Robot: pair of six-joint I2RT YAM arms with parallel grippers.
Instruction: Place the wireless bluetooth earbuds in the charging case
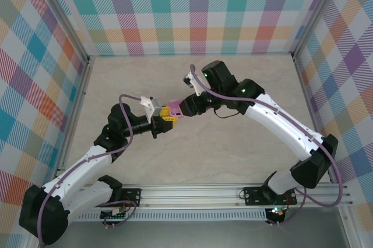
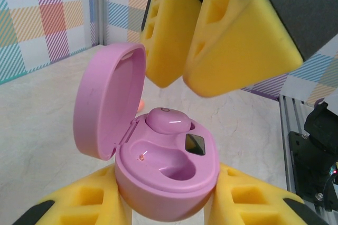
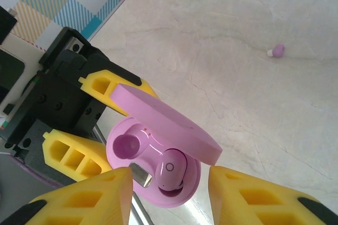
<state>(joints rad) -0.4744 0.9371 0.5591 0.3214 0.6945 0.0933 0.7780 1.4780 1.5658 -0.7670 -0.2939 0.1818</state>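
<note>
My left gripper (image 2: 166, 206) is shut on the base of a lilac-purple charging case (image 2: 169, 183), holding it above the table with its lid (image 2: 105, 98) swung open. One purple earbud (image 2: 168, 120) sits in the far pocket. The near pocket (image 2: 171, 164) is empty. My right gripper (image 3: 169, 198) hangs open just over the case (image 3: 158, 124), and its yellow fingers (image 2: 237, 35) have nothing between them. From the right wrist the seated earbud (image 3: 171, 169) shows under the lid. A second purple earbud (image 3: 278, 50) lies loose on the table. Both grippers meet mid-table around the case (image 1: 176, 110).
A small salmon-orange spot (image 2: 140, 103) peeks from behind the lid; I cannot tell what it is. Checkered walls (image 1: 186, 9) close off the pale marble table (image 1: 233, 149) on three sides. An aluminium rail (image 1: 198, 192) carries the arm bases along the near edge.
</note>
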